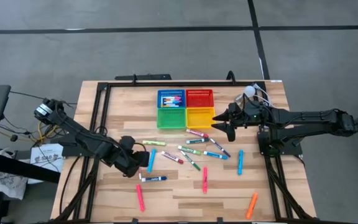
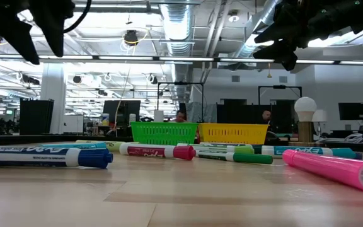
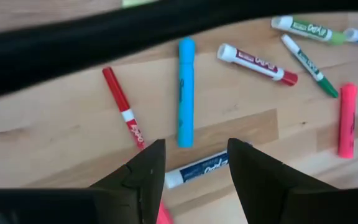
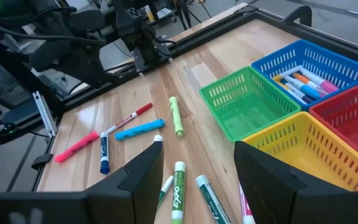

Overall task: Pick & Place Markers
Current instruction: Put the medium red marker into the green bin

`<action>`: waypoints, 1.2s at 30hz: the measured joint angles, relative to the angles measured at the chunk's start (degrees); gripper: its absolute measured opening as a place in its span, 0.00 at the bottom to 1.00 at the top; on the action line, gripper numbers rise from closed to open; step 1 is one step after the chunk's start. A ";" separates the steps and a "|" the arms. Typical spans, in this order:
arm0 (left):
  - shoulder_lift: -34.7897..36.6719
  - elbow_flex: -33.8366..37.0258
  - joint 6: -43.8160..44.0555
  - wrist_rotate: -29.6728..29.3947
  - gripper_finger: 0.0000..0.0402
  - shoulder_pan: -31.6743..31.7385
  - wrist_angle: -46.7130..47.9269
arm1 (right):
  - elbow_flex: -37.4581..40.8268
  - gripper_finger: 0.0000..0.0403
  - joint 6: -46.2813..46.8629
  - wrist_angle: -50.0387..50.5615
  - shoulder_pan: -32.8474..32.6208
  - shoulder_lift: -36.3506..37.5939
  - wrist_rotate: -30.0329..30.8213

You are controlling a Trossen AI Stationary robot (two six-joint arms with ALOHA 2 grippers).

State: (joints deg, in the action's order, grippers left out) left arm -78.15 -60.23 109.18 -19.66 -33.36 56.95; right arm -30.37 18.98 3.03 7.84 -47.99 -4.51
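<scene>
Sorting barely begun: several markers (image 1: 171,99) lie in my blue basket (image 1: 160,93), most scattered on the desk (image 1: 185,193); both my left gripper (image 3: 191,163) and right gripper (image 4: 197,163) hang open, empty.

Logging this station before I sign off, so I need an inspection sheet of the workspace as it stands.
Surface: wooden table, dark frame.
Job's things: markers scattered mid-table; several in the blue basket.
Clutter: green basket, yellow basket and red basket, nothing seen inside.
Grippers: left gripper open over a blue marker; right gripper open beside the yellow basket.
Cables: bundle left of the table.
Surroundings: grey floor, monitors behind.
</scene>
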 joint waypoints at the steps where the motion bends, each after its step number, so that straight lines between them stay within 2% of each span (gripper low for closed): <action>1: 0.00 0.12 0.29 -0.02 0.43 0.04 -0.01 | 0.00 0.46 0.00 -0.02 0.00 0.00 0.00; 4: 0.04 2.48 4.84 0.41 0.43 0.42 -0.20 | 0.00 0.46 0.02 0.00 0.00 0.00 0.00; 7: 0.02 6.64 9.38 4.52 0.43 0.50 -1.05 | 0.00 0.46 0.02 0.02 0.00 0.00 0.00; 11: 0.00 12.80 12.42 8.69 0.43 0.35 -8.38 | 0.00 0.46 0.02 0.00 0.00 0.00 0.00; 19: 0.02 22.03 12.64 8.75 0.43 1.51 -24.56 | 0.00 0.46 0.04 0.00 0.00 0.00 0.02; 31: 0.02 24.50 12.29 7.78 0.43 1.66 -27.53 | 0.00 0.46 0.04 0.00 0.07 0.00 0.11; 36: 0.02 24.50 6.26 6.31 0.43 1.66 -27.68 | 0.00 0.46 0.04 0.00 0.07 0.00 0.11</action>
State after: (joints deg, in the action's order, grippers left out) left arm -78.13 -35.73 115.44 -13.35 -31.70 29.27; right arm -30.37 19.03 3.03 7.90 -47.99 -4.40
